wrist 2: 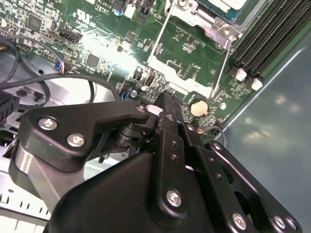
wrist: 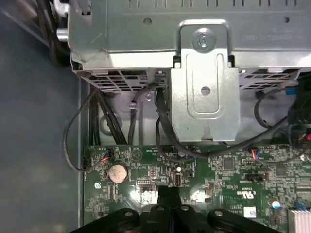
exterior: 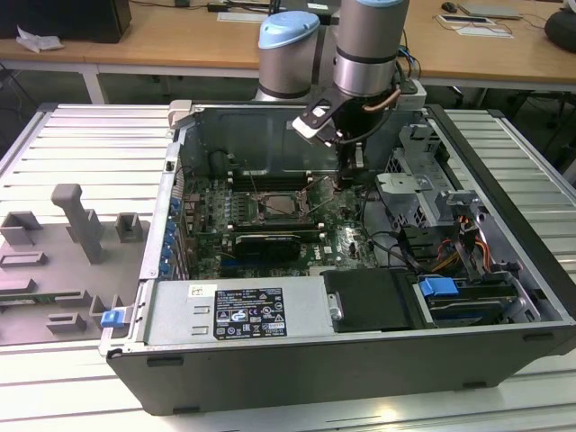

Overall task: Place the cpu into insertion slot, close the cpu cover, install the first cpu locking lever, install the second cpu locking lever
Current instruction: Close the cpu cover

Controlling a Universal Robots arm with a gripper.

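- Black jointed metal hand: its two fingers lie together with nothing seen between them, and the tip is low over the green circuit board.
- Just beside that tip runs the free edge of the cpu cover, a thin silver metal frame with a large window. It is swung open, away from the socket, and green board shows through the window. I cannot tell whether the tip touches it.
- A round silver coin cell sits near the same fingertip.
- Past the cover's hinged edge is the insertion slot, a square socket with a silver rim. In the exterior view the hand stands just to the exterior view's right of it.
- Whether the cpu already lies in the slot I cannot tell.
- The step in hand looks like closing the cover. That calls for catching the free edge and swinging the frame over the slot, clear of the small board parts.
- All of this sits inside an open grey steel computer case on a ribbed metal table.
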